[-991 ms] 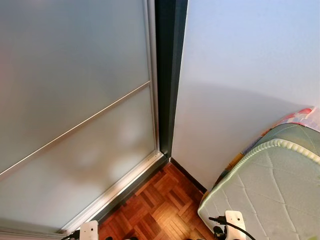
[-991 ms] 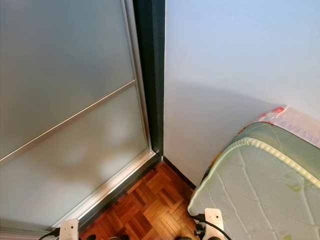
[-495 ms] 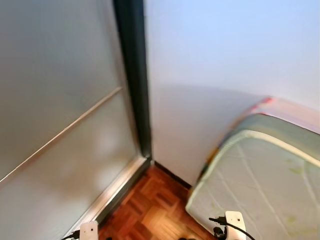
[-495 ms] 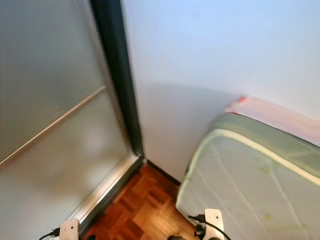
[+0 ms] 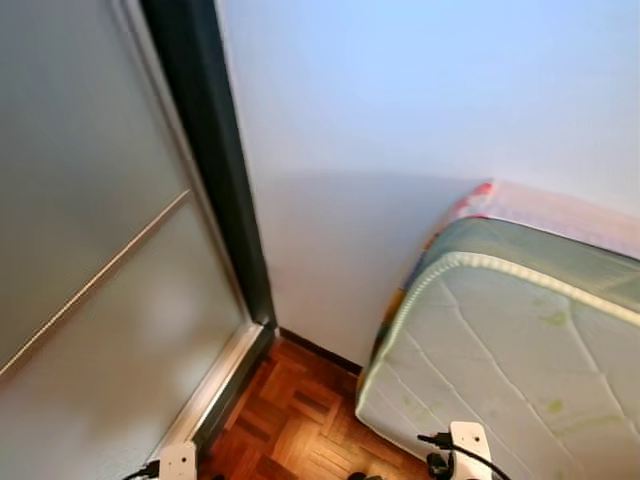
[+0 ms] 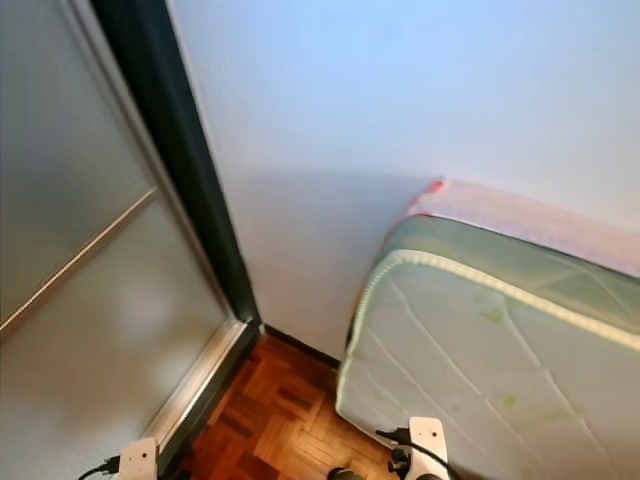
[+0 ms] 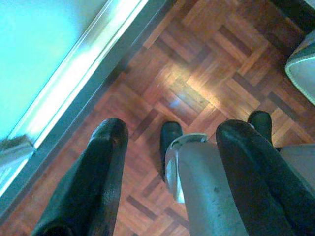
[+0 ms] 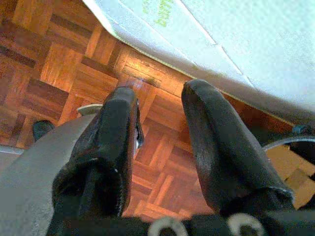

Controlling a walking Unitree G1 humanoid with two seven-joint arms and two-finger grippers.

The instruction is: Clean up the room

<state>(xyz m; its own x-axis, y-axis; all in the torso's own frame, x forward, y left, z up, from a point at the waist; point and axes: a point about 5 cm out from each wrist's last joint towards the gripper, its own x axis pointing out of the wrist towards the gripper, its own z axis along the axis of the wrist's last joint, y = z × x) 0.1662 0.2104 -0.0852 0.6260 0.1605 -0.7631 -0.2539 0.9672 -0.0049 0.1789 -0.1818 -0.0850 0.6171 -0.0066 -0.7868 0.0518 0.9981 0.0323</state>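
- The step in hand looks like searching the room for something to tidy: the head views face a corner where a frosted grey sliding panel with a thin metal rail (image 5: pixel 90 290) meets a plain pale wall (image 5: pixel 420 120).
- No loose item to clear away can be seen here, so where the task's thing lies cannot be told; the wise course is to turn towards the open room rather than press on into this corner.
- The pale green quilted mattress with a corded edge (image 5: pixel 520 350) stands near on the right, so any turn should keep the right arm off its side.
- The left gripper (image 7: pixel 170 162) hangs over the reddish-brown parquet floor (image 7: pixel 206 73), its two black fingers spread apart and holding nothing.
- The right gripper (image 8: pixel 160 132) hangs beside the mattress edge, fingers likewise parted and empty.
- Count: one mattress, one sliding panel, one dark vertical door frame (image 5: pixel 215 170), two grippers.
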